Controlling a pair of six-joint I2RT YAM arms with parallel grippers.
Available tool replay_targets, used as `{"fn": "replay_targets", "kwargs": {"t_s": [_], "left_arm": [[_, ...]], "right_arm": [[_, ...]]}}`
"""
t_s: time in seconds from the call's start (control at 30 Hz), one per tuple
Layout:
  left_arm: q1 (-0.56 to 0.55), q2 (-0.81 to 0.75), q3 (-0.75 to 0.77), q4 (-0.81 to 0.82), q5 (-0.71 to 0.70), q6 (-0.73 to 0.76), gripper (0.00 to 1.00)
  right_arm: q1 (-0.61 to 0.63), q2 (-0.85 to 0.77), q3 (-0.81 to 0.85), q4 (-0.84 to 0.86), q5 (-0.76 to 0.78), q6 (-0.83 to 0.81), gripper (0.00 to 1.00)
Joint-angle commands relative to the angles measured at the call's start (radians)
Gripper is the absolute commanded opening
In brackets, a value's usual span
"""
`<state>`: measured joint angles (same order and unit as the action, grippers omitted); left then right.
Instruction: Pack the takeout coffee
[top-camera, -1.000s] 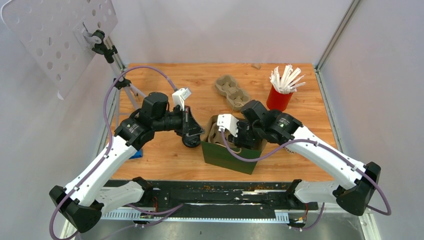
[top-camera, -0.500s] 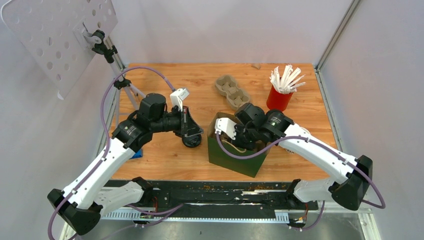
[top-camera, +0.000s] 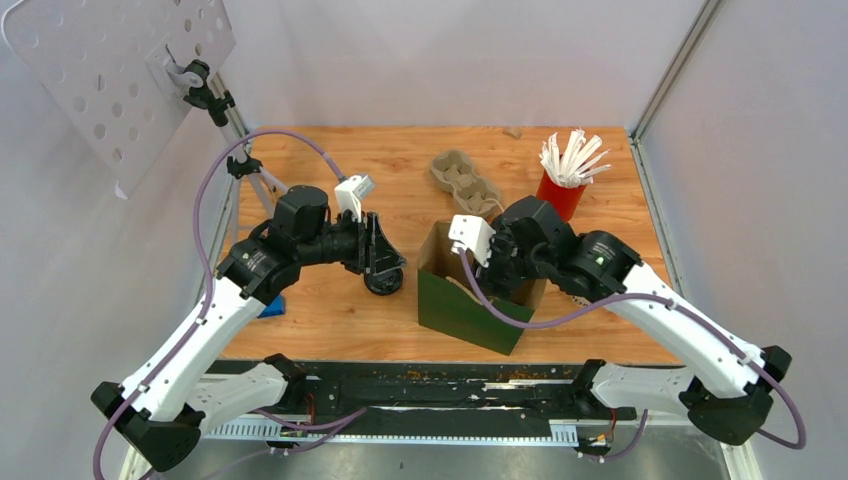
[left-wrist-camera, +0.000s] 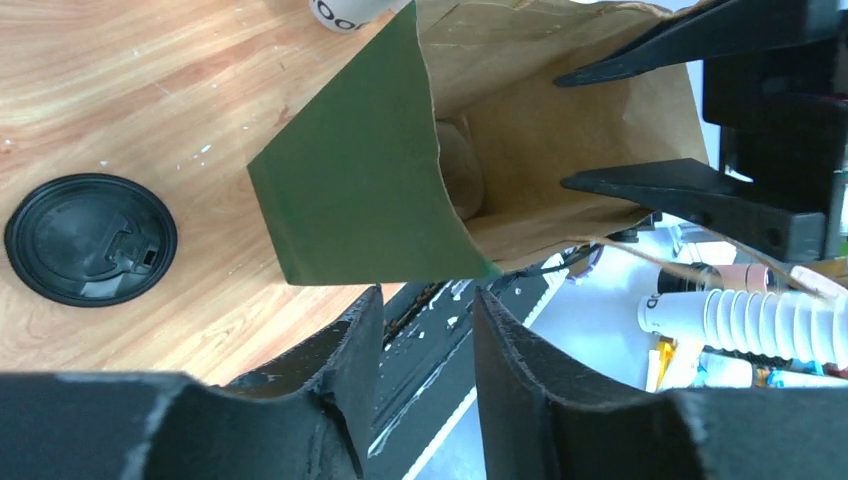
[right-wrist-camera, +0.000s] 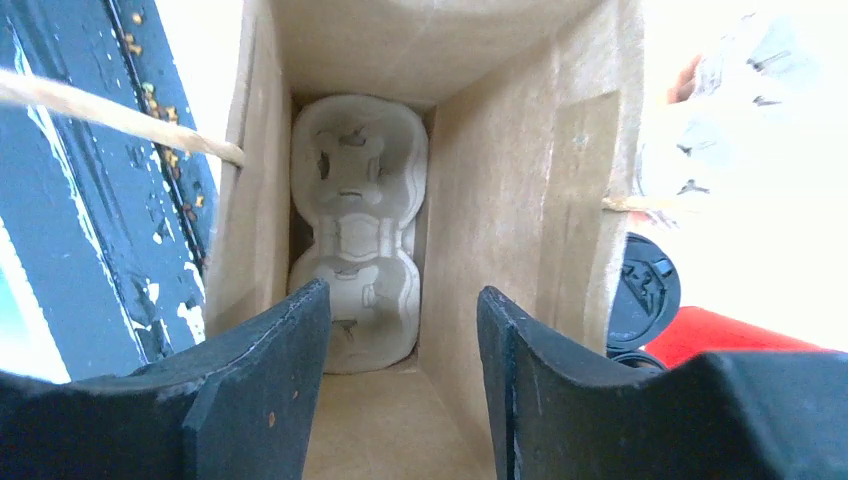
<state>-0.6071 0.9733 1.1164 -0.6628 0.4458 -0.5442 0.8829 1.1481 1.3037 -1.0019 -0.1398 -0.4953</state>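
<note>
lidded cup (left-wrist-camera: 90, 238): light, thin-walled, crushable, I judge; I'd grip mid-wall, gently
my left gripper (left-wrist-camera: 427, 305): jaws apart, empty
my right gripper (right-wrist-camera: 402, 300): jaws apart, empty

From my screens I count two lidded coffee cups, the near cup (left-wrist-camera: 90, 238) and the far cup (right-wrist-camera: 645, 292); two pulp carriers, a loose carrier (top-camera: 463, 182) and a bagged carrier (right-wrist-camera: 355, 230); one green bag (top-camera: 462, 312); and one red cup (top-camera: 556, 200) holding many stirrers (top-camera: 572, 152).
</note>
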Motion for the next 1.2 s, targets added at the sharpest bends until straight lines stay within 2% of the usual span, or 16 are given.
{"fn": "replay_targets", "kwargs": {"t_s": [0.0, 0.27, 0.33, 0.53, 0.73, 0.8, 1.03, 1.17], "left_arm": [[-0.002, 0.002, 0.091, -0.03, -0.039, 0.059, 0.48], [-0.001, -0.019, 0.114, 0.041, -0.046, 0.072, 0.56], [-0.001, -0.005, 0.122, 0.028, -0.027, 0.099, 0.59], [-0.002, 0.074, 0.18, -0.031, -0.007, 0.144, 0.59], [-0.001, 0.153, 0.242, -0.051, -0.008, 0.179, 0.59], [-0.003, 0.17, 0.257, -0.062, -0.013, 0.2, 0.59], [-0.018, 0.224, 0.32, -0.118, -0.063, 0.235, 0.57], [-0.02, 0.227, 0.283, -0.047, -0.021, 0.205, 0.57]], "right_arm": [[0.005, -0.055, 0.047, 0.065, 0.011, 0.048, 0.57], [0.004, -0.07, 0.108, 0.128, 0.057, 0.161, 0.6], [0.004, -0.078, 0.113, 0.153, 0.057, 0.202, 0.6], [0.005, -0.116, 0.125, 0.213, 0.092, 0.385, 0.63], [0.005, -0.139, 0.179, 0.199, 0.159, 0.575, 0.81], [0.004, -0.15, 0.191, 0.193, 0.222, 0.618, 0.98], [0.004, -0.203, 0.195, 0.204, 0.433, 0.652, 1.0], [0.004, -0.241, 0.161, 0.23, 0.507, 0.604, 1.0]]}}
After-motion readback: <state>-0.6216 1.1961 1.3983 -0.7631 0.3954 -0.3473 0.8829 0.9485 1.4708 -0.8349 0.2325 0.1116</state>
